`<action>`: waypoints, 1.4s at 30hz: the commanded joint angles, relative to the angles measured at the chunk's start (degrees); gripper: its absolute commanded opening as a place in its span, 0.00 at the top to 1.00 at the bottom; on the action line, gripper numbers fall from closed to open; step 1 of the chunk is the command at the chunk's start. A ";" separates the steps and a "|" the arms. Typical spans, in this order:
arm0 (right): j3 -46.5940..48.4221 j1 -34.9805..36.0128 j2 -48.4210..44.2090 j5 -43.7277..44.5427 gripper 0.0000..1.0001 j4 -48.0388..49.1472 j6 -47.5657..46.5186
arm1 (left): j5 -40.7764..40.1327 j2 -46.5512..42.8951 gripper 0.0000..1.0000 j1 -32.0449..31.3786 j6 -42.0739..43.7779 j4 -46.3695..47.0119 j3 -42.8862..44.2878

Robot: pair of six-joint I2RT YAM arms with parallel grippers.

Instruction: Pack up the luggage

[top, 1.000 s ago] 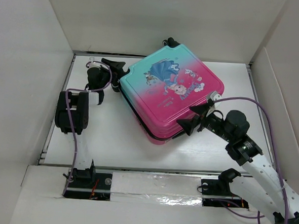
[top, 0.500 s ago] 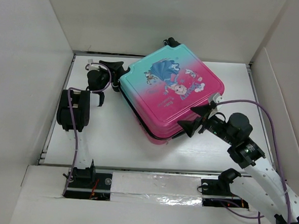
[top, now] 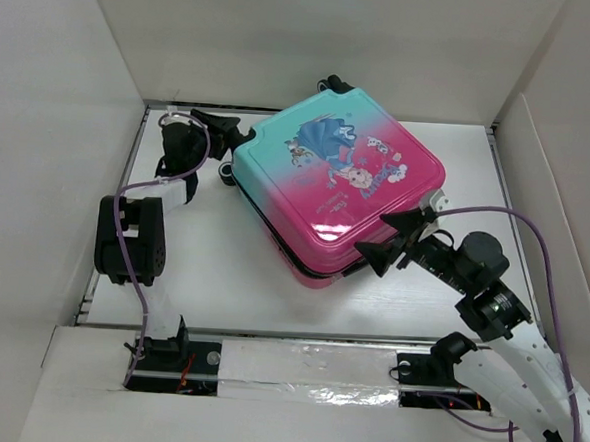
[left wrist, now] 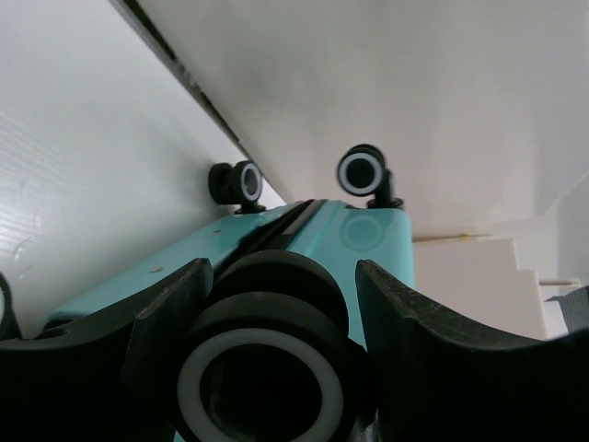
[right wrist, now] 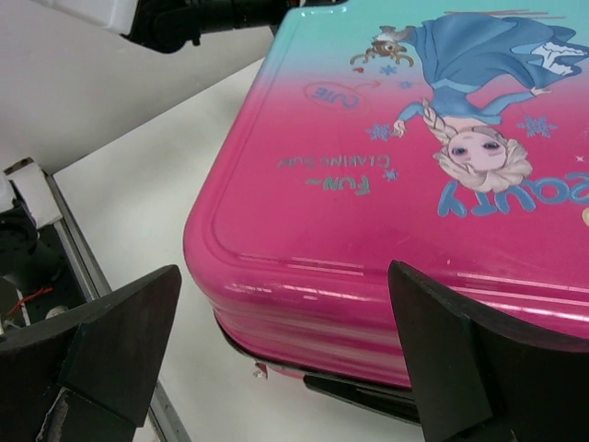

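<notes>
The luggage (top: 332,188) lies closed and flat on the bench (top: 222,267), mid-frame from above. At upper left the left hand (top: 219,148) straddles a wheel (left wrist: 260,391), closed on it, likely to brace the case. The right hand (top: 376,236), spread, faces its pink lower-right edge, probably to pry it open.

Bright even light; luggage (top: 337,189) glares (near wheel (left wrist: 262,368) blurred).

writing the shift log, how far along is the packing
Done: the luggage lies flat with its lid down. In hand: the left tool straddles a wheel at the teal end; the right tool is open at the pink edge. Left: no closing, it seems; the pink seam shows black trim and looks shut. Contents are hidden.
</notes>
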 commanded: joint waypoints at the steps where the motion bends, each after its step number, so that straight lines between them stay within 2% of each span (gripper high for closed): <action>1: -0.95 0.54 -1.04 0.81 0.00 0.47 -0.42 | 4.60 -8.37 1.00 -0.81 -1.89 12.41 7.94; 7: -0.77 0.54 -1.12 0.55 0.00 0.47 -1.03 | 4.16 -9.68 1.00 -1.33 0.13 3.97 14.63; 12: -1.82 1.06 -2.61 -0.51 0.00 -0.32 -0.42 | 2.84 -11.36 1.00 -1.33 1.97 4.66 8.58; 14: -3.05 1.07 -3.67 -0.16 0.04 -1.46 0.02 | 3.54 -10.66 1.00 -1.33 1.19 6.07 5.33; 15: -3.58 1.07 -4.11 -0.15 0.10 -1.72 0.11 | 3.63 -10.22 1.00 -0.81 0.75 7.99 4.28; 18: -5.51 1.59 -6.04 -0.07 0.61 -2.60 1.51 | 3.55 -8.63 1.00 -0.81 0.65 8.89 1.81; 19: -5.95 1.59 -6.39 0.19 0.83 -2.87 1.95 | 3.29 -7.85 1.00 -0.81 1.00 8.89 1.11; 21: -7.96 2.30 -6.93 0.37 0.94 -2.87 3.36 | 3.02 -6.01 1.00 -0.81 1.88 9.06 0.84; 30: -17.73 8.09 -6.22 5.38 0.92 1.26 9.25 | 3.20 -1.16 1.00 -0.19 1.45 11.96 -1.27; 33: -19.93 9.59 -5.08 4.68 0.71 3.62 10.04 | 3.81 0.42 1.00 0.42 1.54 11.96 -0.39; 34: -20.54 10.64 -3.60 4.33 0.56 6.68 10.39 | 3.81 0.94 0.99 0.42 1.54 12.05 -0.30; 35: -21.59 11.25 -2.63 4.24 0.50 7.93 10.91 | 3.38 1.12 0.94 0.42 1.62 11.96 -0.30; 37: -22.47 12.40 0.35 5.20 0.37 12.22 11.36 | 3.11 1.47 0.91 0.42 2.06 11.53 -0.39; 40: -23.62 13.98 3.35 6.78 0.29 18.19 11.89 | 2.49 1.83 0.75 0.95 2.85 11.35 -1.27; 41: -23.88 14.51 5.45 7.14 0.28 19.70 12.15 | 2.32 1.83 0.55 0.95 3.20 11.35 -1.53; 42: -24.06 14.51 6.42 7.66 0.28 21.02 12.24 | 2.23 1.83 0.46 0.95 3.38 11.26 -1.71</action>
